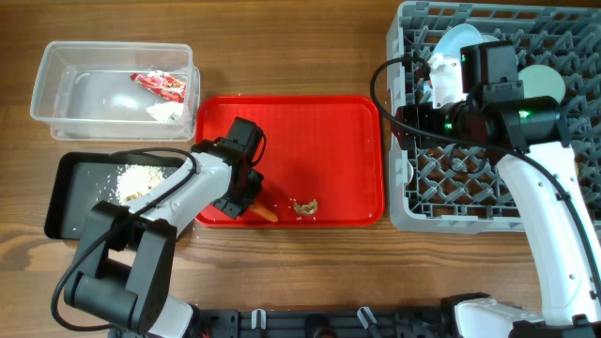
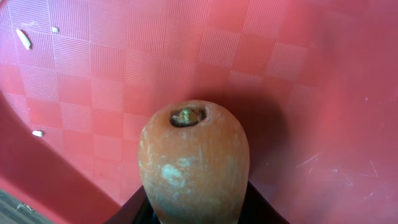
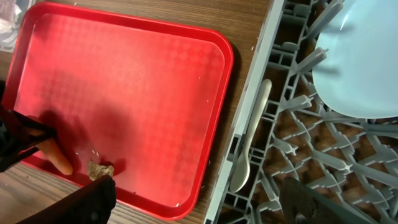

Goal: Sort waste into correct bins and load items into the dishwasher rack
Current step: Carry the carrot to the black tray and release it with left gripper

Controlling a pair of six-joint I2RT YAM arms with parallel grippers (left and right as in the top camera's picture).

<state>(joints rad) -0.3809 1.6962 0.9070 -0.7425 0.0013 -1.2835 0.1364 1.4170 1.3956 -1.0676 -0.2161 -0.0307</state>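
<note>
Carrot (image 2: 193, 158), lower end hidden, seemingly in left claw (image 1: 244, 193)

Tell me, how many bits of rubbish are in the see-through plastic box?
2. A red printed snack wrapper lies in the right half of the clear rectangular plastic tub; a crumpled white tissue sits right beside it. Smaller bits could be hidden.

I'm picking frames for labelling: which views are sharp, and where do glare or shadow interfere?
Overhead: evenly lit and sharp, faint reflections on the clear tub. Left wrist: the carrot fills the lower frame, slightly soft, with dark shadow around it on the red tray. Right wrist: a pale sheen washes the tray's middle; the light blue plate looks bright and soft-edged.
</note>
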